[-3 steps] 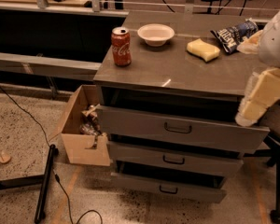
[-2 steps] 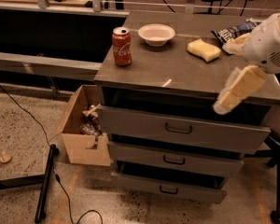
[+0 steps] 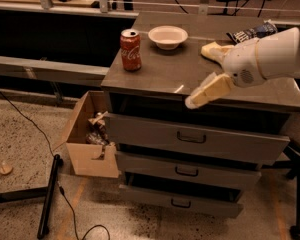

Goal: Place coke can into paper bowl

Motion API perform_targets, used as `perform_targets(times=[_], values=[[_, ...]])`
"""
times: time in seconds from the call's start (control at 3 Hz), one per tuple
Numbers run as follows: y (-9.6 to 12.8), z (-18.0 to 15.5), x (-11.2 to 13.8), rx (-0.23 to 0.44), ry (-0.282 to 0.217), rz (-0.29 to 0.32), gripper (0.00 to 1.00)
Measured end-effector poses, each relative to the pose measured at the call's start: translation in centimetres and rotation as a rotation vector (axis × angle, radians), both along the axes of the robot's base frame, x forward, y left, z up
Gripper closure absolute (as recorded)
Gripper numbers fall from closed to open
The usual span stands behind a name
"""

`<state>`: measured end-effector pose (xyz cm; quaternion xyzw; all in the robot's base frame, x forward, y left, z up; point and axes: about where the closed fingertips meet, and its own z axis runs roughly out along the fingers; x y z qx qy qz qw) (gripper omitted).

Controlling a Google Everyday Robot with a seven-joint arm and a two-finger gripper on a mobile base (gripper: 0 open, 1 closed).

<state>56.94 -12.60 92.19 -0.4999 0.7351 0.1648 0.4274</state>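
Right now your hand [image 3: 200,96] hangs over the front edge of the worktop [image 3: 160,71], well to the right of the coke can [image 3: 130,50]. It is open and does not hold the can. The coke can stands upright, long axis vertical, near the worktop's left front corner. The paper bowl [image 3: 168,36] sits just behind and right of the coke can, apart from it. Your reach likely runs left and slightly back.
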Motion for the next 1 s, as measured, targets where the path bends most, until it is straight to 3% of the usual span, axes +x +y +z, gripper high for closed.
perform_targets(times=[0.33,0.67,1.0], values=[[2.1,-0.3,4.6,0.069,-0.028,-0.096,0.00],[3.6,-0.3,8.6,0.148,0.002,-0.165,0.00],[4.0,1.3,9.5,0.175,-0.002,-0.179,0.00]])
